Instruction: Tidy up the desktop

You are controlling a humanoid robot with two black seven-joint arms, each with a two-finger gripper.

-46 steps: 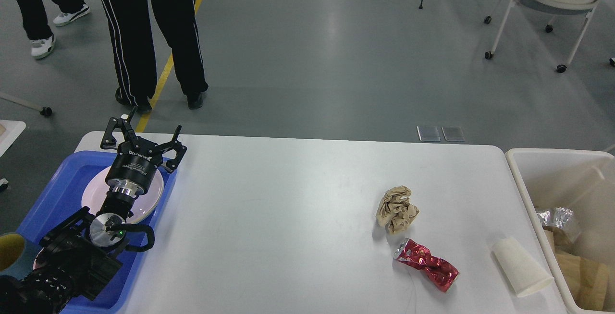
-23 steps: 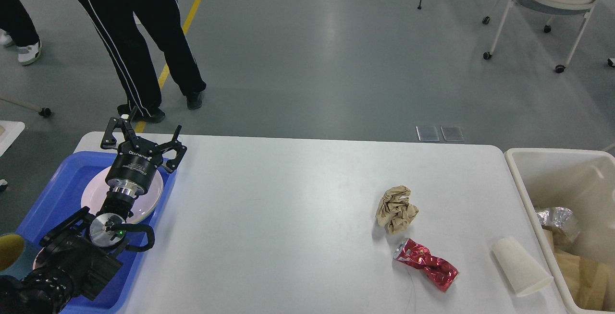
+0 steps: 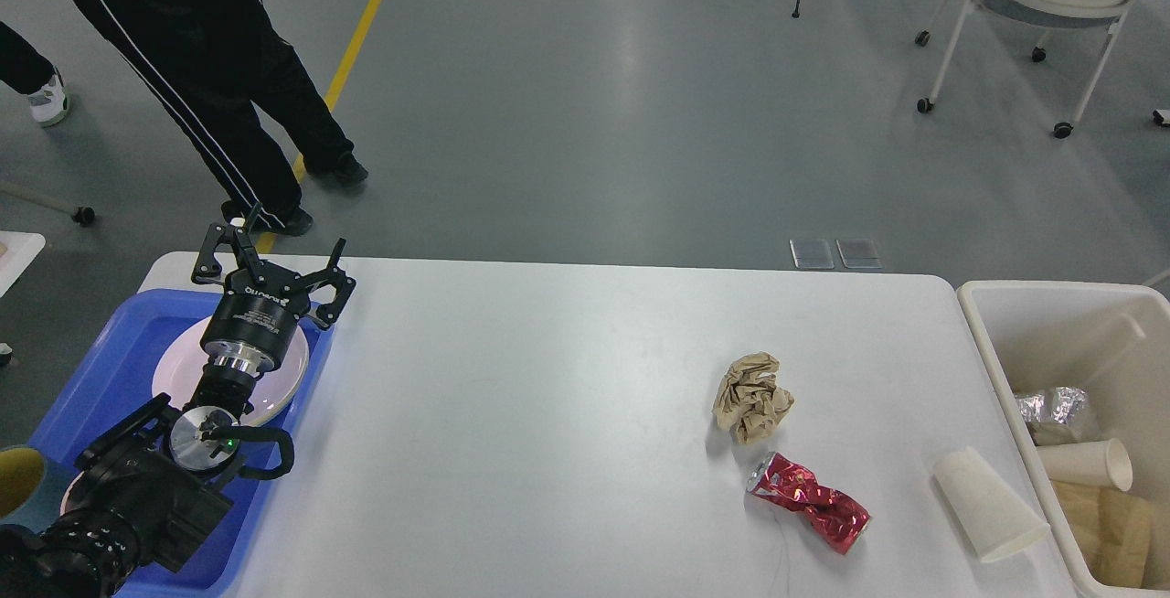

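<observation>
Desktop [image 3: 567, 397] right of left tool [image 3: 271, 261]

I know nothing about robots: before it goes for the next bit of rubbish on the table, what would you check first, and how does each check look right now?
1. Left gripper free to grab: ok, fingers spread, nothing between them, above the blue tray.
2. Right gripper available: cannot tell, not in view.
3. Rubbish left on the desktop: not ok, a crumpled brown paper, a crushed red can and a white paper cup on its side.
4. Bin has room: ok, its contents lie low inside.
5. Path from gripper to rubbish: ok, bare tabletop between.
6. People nearby: ok, a person's legs stand beyond the far edge.
</observation>
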